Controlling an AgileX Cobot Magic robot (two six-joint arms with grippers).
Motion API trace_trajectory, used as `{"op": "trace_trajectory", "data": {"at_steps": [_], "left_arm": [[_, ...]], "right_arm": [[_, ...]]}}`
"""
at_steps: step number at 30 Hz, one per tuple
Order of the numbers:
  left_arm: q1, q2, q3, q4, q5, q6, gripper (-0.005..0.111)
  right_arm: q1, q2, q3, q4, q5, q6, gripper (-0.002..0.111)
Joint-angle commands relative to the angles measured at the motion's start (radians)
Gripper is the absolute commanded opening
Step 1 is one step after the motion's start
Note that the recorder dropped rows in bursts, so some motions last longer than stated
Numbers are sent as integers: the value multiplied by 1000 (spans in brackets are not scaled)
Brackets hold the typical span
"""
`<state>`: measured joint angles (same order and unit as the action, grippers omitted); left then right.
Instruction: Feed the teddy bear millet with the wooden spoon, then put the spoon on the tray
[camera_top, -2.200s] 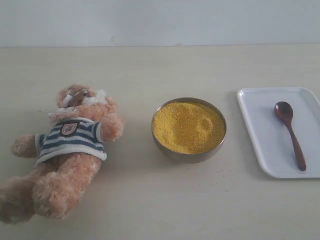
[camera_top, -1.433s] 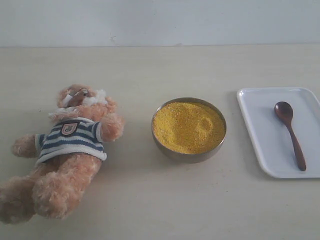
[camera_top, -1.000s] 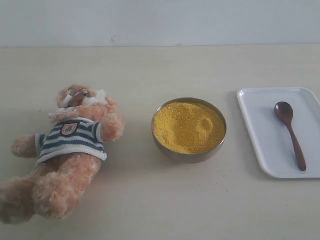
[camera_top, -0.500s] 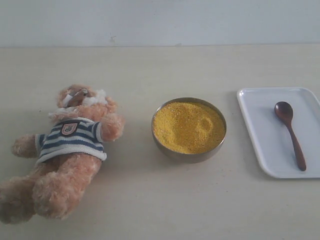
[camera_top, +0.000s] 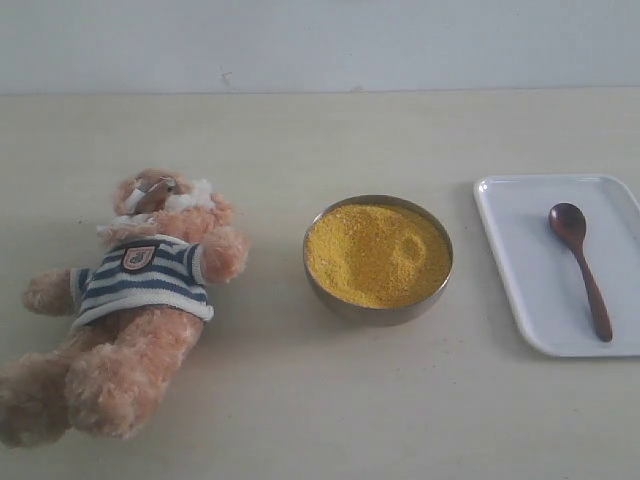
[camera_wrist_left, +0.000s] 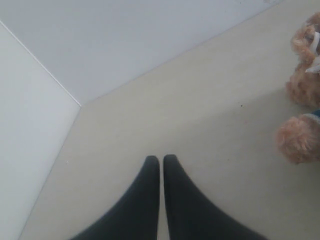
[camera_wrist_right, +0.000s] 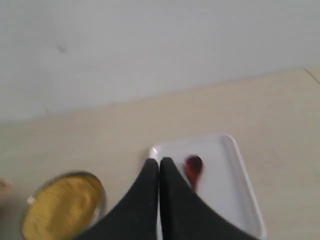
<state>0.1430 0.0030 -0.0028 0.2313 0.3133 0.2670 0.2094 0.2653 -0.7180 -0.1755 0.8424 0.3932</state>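
Observation:
The teddy bear (camera_top: 140, 300) lies on its back at the left of the table, in its striped shirt. The millet (camera_top: 376, 252) fills a round metal bowl (camera_top: 330, 292) in the middle. On the white tray (camera_top: 520, 260) at the right lies the wooden spoon (camera_top: 581, 268), bowl end away from the table's front edge. No arm shows in the exterior view. My left gripper (camera_wrist_left: 161, 159) is shut and empty above bare table, with the bear (camera_wrist_left: 300, 140) off to one side. My right gripper (camera_wrist_right: 159, 161) is shut and empty, high above the tray (camera_wrist_right: 235, 190) and spoon (camera_wrist_right: 193, 169).
A pale wall (camera_top: 320, 45) runs along the back of the beige table (camera_top: 320, 400). The left wrist view shows a wall corner (camera_wrist_left: 80, 102) beside the table. The bowl of millet (camera_wrist_right: 62, 207) lies beside the tray in the right wrist view.

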Motion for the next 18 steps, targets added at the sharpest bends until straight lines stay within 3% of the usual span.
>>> {"op": "trace_trajectory", "data": {"at_steps": [1,9,18], "left_arm": [[4,-3,3,1,-3,3,4],[4,-3,3,1,-3,3,4],[4,-3,3,1,-3,3,4]], "right_arm": [[0,299,-124,-32,300,-164,0],[0,868,-122,-12,62,-221,0],[-3,1283,-122,-24,-106,-180,0]]}}
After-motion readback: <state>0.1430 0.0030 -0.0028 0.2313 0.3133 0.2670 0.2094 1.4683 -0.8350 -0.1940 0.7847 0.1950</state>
